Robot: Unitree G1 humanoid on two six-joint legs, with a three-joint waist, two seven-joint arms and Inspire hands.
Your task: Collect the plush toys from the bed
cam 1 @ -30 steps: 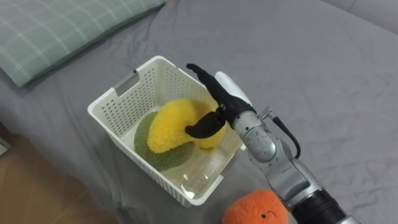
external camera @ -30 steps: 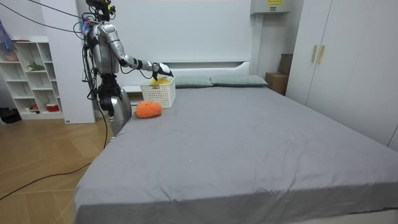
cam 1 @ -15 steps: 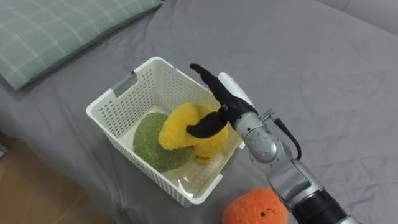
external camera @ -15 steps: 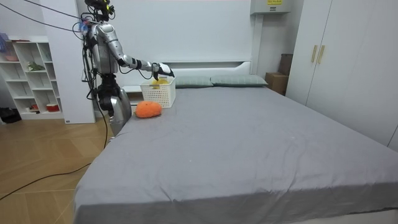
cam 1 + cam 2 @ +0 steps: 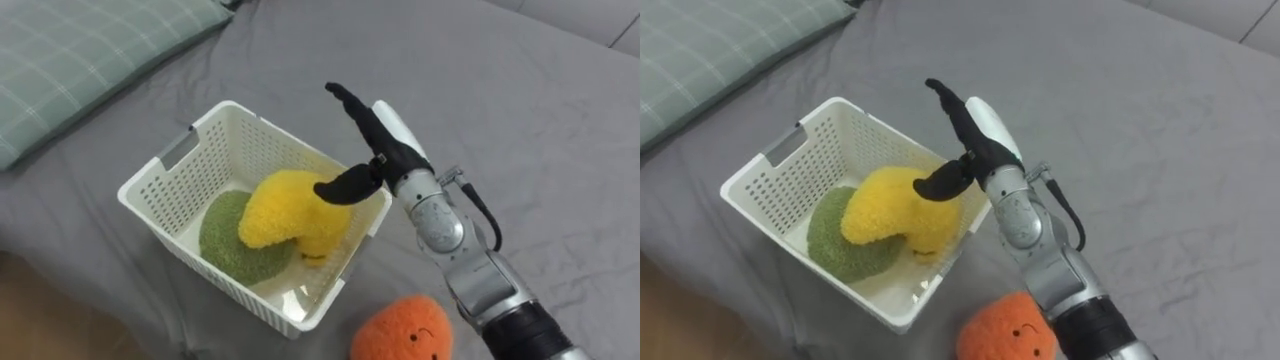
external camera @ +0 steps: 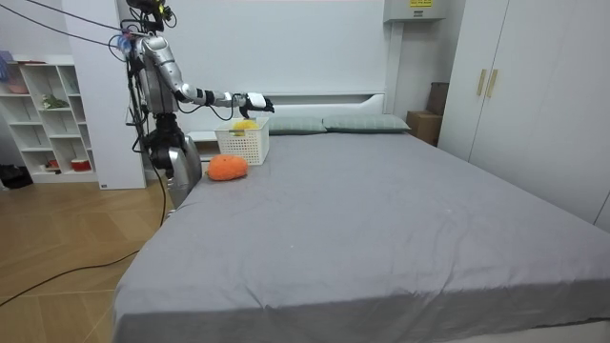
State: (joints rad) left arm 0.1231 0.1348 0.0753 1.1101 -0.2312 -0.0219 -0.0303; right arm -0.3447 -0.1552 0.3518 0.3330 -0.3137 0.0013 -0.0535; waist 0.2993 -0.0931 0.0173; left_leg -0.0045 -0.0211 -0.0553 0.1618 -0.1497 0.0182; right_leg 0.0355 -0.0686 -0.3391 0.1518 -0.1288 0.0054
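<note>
White plastic, pierced with small holes, makes up the basket [image 5: 250, 150] that sits on the grey bed [image 5: 520, 120], near a green checked pillow [image 5: 80, 50]. Inside it we see two of the toys: a yellow plush toy [image 5: 280, 205] lying on top of a flat green plush toy [image 5: 232, 240] and leaning toward the basket's near right wall. A third, an orange plush toy [image 5: 405, 332], lies on the bed just beside the basket's near corner, outside it. The right hand [image 5: 385, 150] hangs over the basket's right rim with its fingers [image 5: 352, 105] straight and apart, holding nothing; the thumb reaches out over the yellow toy, and we cannot quite tell whether it touches the plush. In the room view the robot stands at the side of the bed near its head, in front of a white shelf [image 6: 48, 105], its right arm stretched level out over the basket.
</note>
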